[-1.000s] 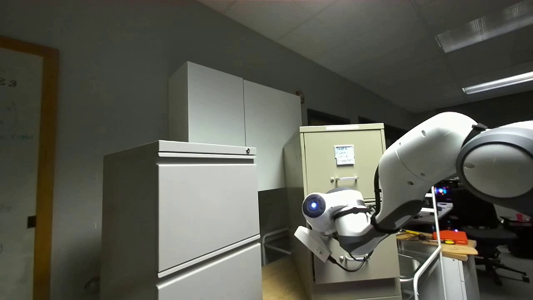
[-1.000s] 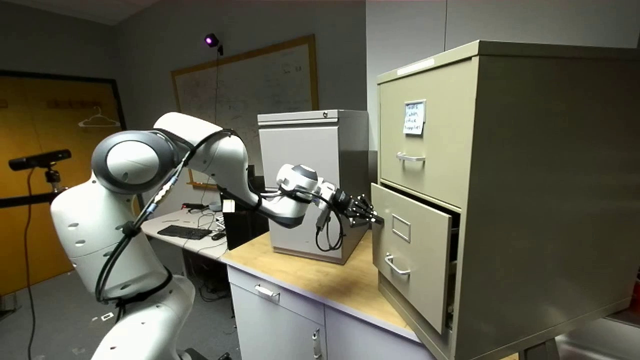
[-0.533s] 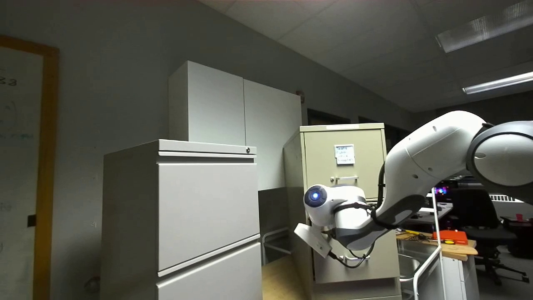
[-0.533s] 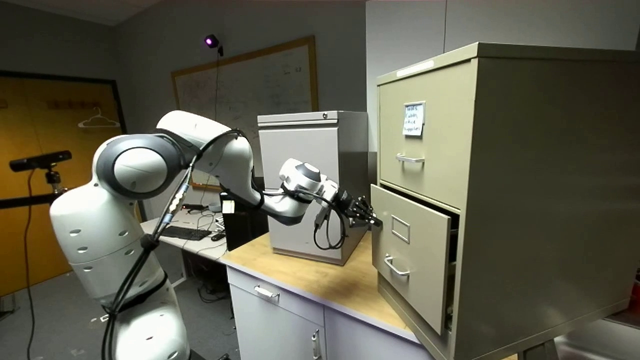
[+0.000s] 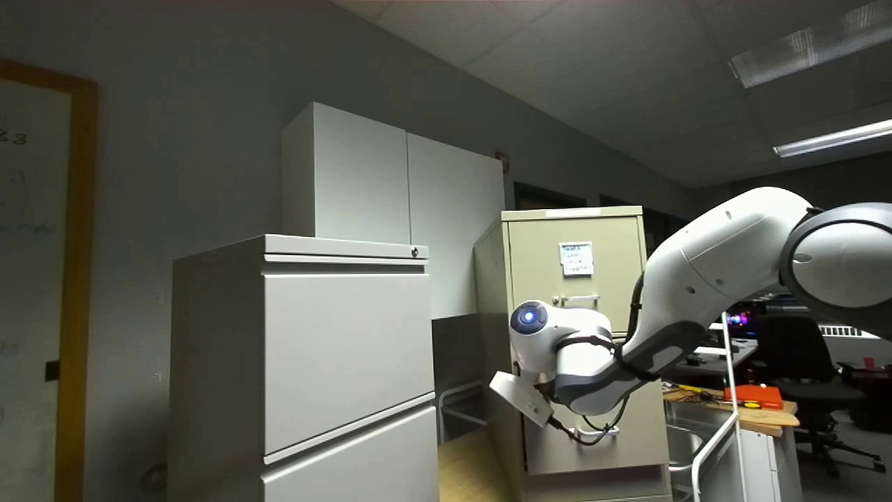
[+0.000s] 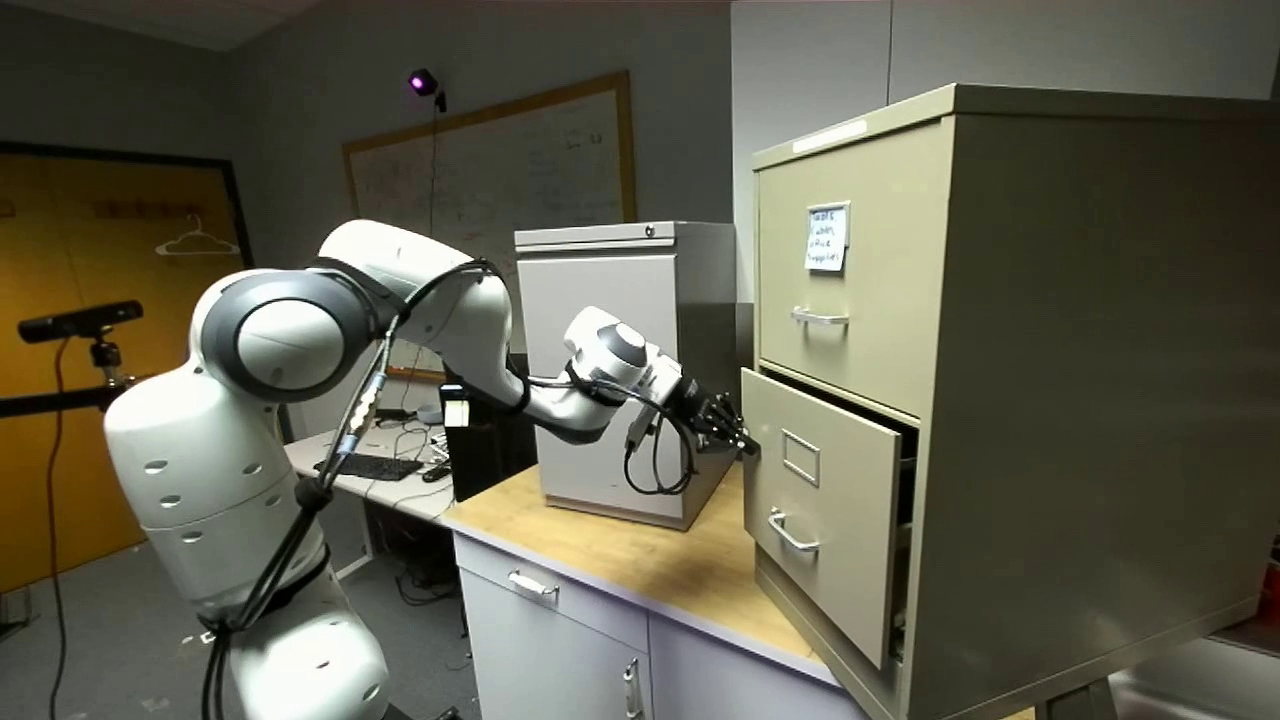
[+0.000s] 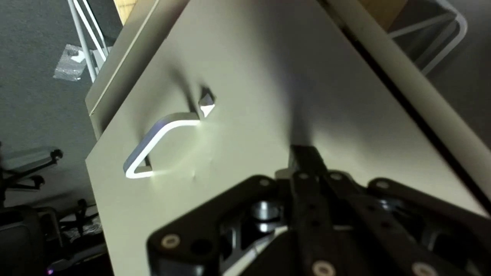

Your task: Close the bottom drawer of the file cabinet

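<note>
The file cabinet is tall beige metal with a paper label; it shows in both exterior views (image 5: pixel 490 293) (image 6: pixel 1090 350). Its bottom drawer (image 6: pixel 850 510) stands partly open, with a dark gap behind its front on the visible side. The drawer front fills much of the wrist view (image 7: pixel 245 84) and is partly behind the arm in an exterior view (image 5: pixel 641 439). My gripper (image 6: pixel 746 444) points down at the drawer front's upper far edge. In the wrist view its fingertips (image 7: pixel 305 155) are together, with nothing between them. I cannot tell whether they touch the drawer.
The grey lateral cabinet (image 6: pixel 600 400) stands beside the beige cabinet on a wooden counter (image 6: pixel 600 535). White cupboards (image 5: pixel 362 174) are behind. The drawer's handle (image 7: pixel 153 142) and lock (image 7: pixel 207 103) stick out from its front. A white metal frame (image 5: pixel 718 439) stands beside the cabinet.
My wrist has risen and tilted, so the gripper points down more steeply. The fingertips have shifted slightly away from the drawer front. The drawer has not visibly moved.
</note>
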Robot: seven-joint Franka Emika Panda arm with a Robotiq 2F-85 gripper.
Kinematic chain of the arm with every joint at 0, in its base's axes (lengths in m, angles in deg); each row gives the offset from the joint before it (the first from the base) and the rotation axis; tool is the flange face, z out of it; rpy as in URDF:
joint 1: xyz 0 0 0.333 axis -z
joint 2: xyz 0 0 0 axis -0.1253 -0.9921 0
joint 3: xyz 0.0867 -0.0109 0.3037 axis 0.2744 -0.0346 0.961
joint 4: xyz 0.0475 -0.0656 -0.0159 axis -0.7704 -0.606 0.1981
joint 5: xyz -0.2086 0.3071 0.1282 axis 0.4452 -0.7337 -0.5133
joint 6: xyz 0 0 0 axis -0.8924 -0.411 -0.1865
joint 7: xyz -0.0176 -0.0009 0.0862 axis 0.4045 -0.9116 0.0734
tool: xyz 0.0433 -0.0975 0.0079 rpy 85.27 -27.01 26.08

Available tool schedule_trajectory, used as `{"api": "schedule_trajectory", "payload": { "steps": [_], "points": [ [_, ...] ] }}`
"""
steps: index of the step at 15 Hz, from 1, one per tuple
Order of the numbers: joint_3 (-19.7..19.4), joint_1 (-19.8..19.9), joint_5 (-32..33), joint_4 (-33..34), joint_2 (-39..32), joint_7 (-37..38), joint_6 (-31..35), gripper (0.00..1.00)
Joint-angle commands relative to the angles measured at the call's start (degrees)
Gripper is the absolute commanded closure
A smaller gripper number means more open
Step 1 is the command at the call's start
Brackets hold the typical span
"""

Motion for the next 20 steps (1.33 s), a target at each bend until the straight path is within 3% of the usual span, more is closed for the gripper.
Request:
{"api": "schedule_trajectory", "payload": {
  "steps": [1,4,6,7,9,14,17,20],
  "points": [
    [-2.49,-1.73,-5.79,3.01,-2.70,-11.00,3.76,1.00],
    [-2.54,-1.82,-8.19,3.23,-2.71,-16.34,2.24,1.00],
    [-3.26,-2.92,-18.33,2.11,-2.64,-24.00,3.94,1.00],
    [-5.54,-2.53,-23.36,0.20,-0.26,-28.53,7.24,1.00],
    [-4.75,-0.25,-23.84,-6.22,6.01,-26.26,8.91,1.00],
    [-3.68,0.93,-33.65,-20.02,17.67,-31.44,12.72,1.00],
    [0.39,6.53,-33.71,-24.30,23.95,-27.76,12.78,1.00],
    [5.94,14.15,-31.88,-22.93,25.18,-23.31,14.41,1.00]
  ]
}}
